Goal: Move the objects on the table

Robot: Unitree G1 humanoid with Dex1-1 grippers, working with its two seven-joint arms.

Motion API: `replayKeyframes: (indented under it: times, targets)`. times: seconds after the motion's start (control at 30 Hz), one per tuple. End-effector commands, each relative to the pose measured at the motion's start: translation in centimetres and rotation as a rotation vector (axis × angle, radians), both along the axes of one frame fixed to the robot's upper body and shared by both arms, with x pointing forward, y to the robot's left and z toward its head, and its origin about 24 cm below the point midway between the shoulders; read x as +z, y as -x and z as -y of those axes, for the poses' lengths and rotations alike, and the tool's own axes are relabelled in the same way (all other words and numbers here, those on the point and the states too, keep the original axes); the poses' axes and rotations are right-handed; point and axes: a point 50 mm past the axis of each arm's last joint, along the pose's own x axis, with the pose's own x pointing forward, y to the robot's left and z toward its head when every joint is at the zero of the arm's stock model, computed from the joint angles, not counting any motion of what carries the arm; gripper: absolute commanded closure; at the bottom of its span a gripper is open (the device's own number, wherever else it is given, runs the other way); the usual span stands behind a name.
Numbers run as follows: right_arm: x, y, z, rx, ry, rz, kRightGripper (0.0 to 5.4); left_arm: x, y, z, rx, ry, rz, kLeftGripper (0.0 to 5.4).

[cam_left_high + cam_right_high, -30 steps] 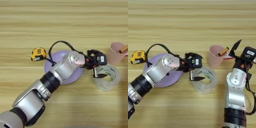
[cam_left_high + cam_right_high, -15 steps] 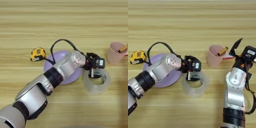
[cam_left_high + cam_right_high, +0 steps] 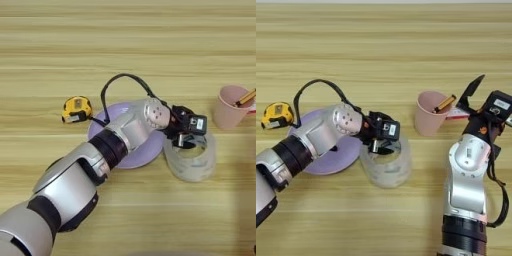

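Left tool (image 3: 184, 141) pinching clear tape roll's (image 3: 387, 167) far-left wall, roll's axis upright, flat on table (image 3: 125, 45).

Two head cameras, looking steeply down, close over table (image 3: 125, 45), views mostly overlapping

Clear tape roll (image 3: 191, 156), tape measure (image 3: 76, 108), pink cup (image 3: 229, 106) on table (image 3: 125, 45).

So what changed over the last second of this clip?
The left gripper, its fingers on the clear tape roll's rim, has dragged the roll leftward, away from the pink cup and toward the purple plate. The cup, the tape measure and the parked right gripper stayed put.
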Motion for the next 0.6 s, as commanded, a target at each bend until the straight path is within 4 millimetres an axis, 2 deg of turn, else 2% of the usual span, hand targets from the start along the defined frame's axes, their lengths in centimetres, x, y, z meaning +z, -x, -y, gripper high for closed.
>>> replayKeyframes:
  times: [0.03, 0.3, 0.6]
  targets:
    - [0.2, 0.1, 0.0, -0.007, 0.000, 0.001, 0.00, -3.7, 0.8, -2.2, 0.054, -0.116, -0.088, 2.09]
    - [0.2, 0.1, 0.1, -0.008, 0.002, -0.003, 0.00, -3.0, 1.0, -1.7, 0.057, -0.056, -0.095, 2.69]
    - [0.1, 0.1, 0.1, -0.008, 0.002, -0.006, 0.00, -1.3, 1.3, -1.2, 0.062, 0.033, -0.136, 3.35]
